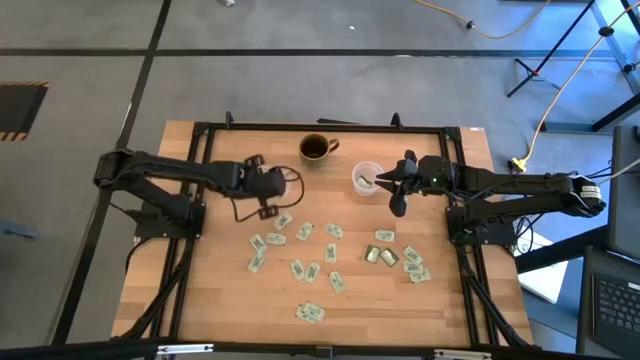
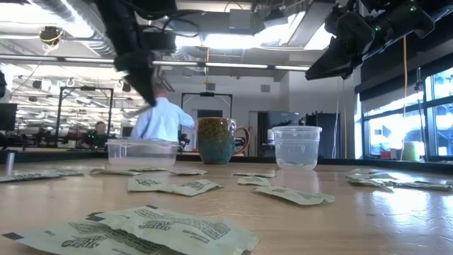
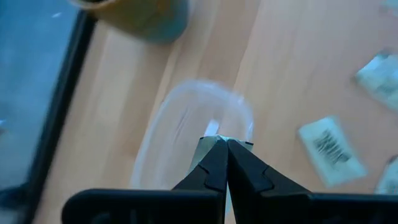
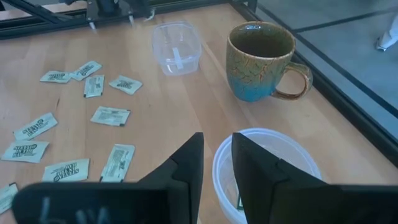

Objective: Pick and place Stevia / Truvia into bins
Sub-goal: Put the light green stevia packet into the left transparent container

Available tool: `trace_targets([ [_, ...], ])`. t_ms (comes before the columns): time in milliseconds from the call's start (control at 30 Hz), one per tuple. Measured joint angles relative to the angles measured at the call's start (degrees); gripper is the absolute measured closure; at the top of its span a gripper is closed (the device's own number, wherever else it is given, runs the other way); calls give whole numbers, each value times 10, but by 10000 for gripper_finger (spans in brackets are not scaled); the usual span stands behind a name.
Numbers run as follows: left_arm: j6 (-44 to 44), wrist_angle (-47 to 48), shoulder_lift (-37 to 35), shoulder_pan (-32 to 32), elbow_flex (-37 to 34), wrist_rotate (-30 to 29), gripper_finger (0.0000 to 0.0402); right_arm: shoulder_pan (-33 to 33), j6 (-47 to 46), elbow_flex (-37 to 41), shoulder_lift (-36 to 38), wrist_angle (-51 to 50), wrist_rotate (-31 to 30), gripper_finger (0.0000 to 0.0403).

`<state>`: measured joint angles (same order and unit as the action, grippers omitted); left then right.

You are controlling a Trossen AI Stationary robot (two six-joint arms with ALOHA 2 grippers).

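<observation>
Several pale green and white Stevia sachets (image 1: pixel 330 250) lie flat across the wooden table, close up in the low view (image 2: pixel 177 188). My left gripper (image 3: pixel 219 142) hangs over the shallow clear tub (image 3: pixel 186 124), shut on a sachet. That tub (image 4: pixel 177 46) stands left of the mug and holds a pale sachet. My right gripper (image 4: pixel 217 140) hovers open beside the round clear cup (image 4: pixel 273 162), above its rim, with nothing between its fingers. The cup (image 1: pixel 366 178) has a sachet in it. My left gripper pinches a pale sachet between its two fingertips. Its whole end, with both dark corners, shows past the tips. The fingers slant downward above the tub, and the sachet is lifted clear of the table.
A brown and teal mug (image 4: pixel 261 62) stands near the far edge between tub and cup. Black frame rails (image 1: pixel 200 130) run along the table's edges. In the room behind the table, a person in a blue shirt (image 2: pixel 163 117) is visible.
</observation>
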<state>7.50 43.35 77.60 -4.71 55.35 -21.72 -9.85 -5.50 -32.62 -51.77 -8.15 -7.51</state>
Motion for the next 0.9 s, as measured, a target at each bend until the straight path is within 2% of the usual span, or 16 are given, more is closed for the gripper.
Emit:
trace_targets([
  [133,-52,-34,15,-44,0,64,398,0,1,0,0,-1,0,315],
  [300,-116,-33,47,-92,0,111,398,0,2,0,0,-5,0,315],
  [467,-143,-38,75,-133,0,152,398,0,11,0,0,-6,0,315],
  [900,-171,-47,145,-180,0,156,398,0,14,0,0,-6,0,315],
])
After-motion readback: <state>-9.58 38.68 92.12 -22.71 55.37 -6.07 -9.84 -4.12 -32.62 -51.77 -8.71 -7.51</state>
